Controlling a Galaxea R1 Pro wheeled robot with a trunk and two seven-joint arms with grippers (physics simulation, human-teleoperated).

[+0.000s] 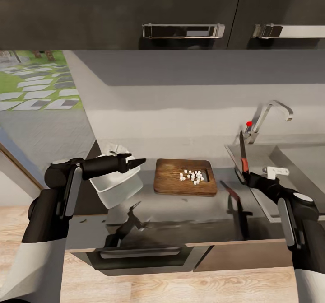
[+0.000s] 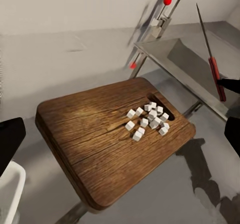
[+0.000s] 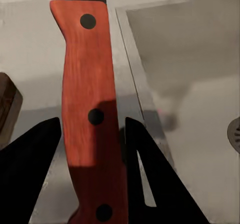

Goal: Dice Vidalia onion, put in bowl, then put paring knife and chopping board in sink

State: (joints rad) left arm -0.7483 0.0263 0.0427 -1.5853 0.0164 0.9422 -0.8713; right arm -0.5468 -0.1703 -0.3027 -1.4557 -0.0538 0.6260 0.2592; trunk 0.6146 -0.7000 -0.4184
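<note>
The dark wooden chopping board (image 1: 171,176) lies flat on the steel countertop (image 1: 180,212), with a cluster of small white onion dice (image 1: 192,176) beside its slot handle; board (image 2: 95,134) and dice (image 2: 148,119) fill the left wrist view. My left gripper (image 1: 138,161) hovers just left of the board, its fingers (image 2: 7,144) spread wide: open. The white bowl (image 1: 116,186) sits directly beneath it and looks tilted. My right gripper (image 1: 243,174) is shut on the paring knife's red handle (image 3: 87,109), blade (image 1: 243,146) pointing up, at the sink's (image 1: 293,163) left rim.
A chrome faucet (image 1: 268,115) with a red knob (image 1: 248,123) stands behind the sink. Dark upper cabinets with metal handles (image 1: 183,30) hang above. The counter ends just left of the bowl, next to a window. A drawer handle (image 1: 140,250) sits under the front edge.
</note>
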